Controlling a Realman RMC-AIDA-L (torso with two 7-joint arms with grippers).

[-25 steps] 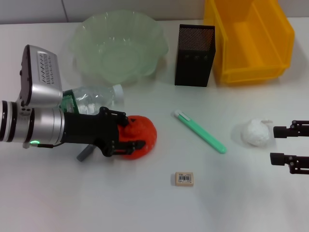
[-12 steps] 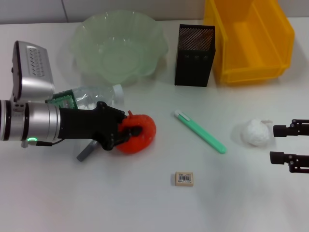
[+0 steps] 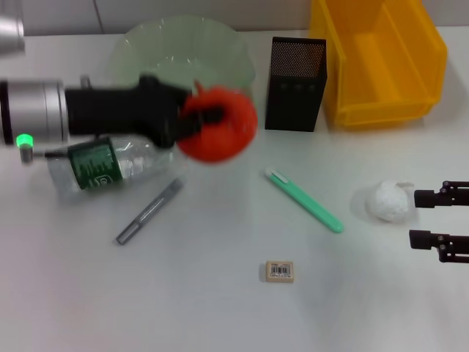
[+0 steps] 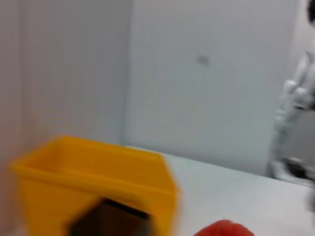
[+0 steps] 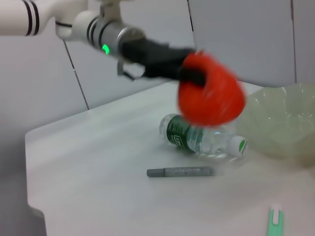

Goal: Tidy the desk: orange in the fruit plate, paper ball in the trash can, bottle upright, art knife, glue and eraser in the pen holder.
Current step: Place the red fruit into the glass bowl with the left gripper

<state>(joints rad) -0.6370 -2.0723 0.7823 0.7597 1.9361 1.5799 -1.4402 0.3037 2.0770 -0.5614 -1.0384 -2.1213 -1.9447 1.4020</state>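
The left gripper [image 3: 209, 123] was clamped around the orange [image 3: 223, 128], holding it in the air at the near rim of the fruit plate [image 3: 135, 45], above the lying bottle [image 3: 110, 167]. The right gripper [image 3: 419, 218] hung spread beside the paper ball [image 3: 387, 201] over the surface [image 3: 220, 308].

Orange [image 3: 218, 126]: red-orange, held off the bench in the left claw [image 3: 192, 121], at the fruit plate's near rim
Fruit plate [image 3: 183, 44]: pale-green, ruffled
Bottle [image 3: 102, 166]: lying on its side
Glue [image 3: 149, 211]: grey stick, flat, near the bottle
Art knife [image 3: 304, 199]: mint-green, flat
Eraser [image 3: 280, 270]: beige, barcoded
Paper ball [image 3: 388, 201]: white
Pen holder [image 3: 295, 83]: black mesh, upright
Trash can [image 3: 381, 59]: yellow
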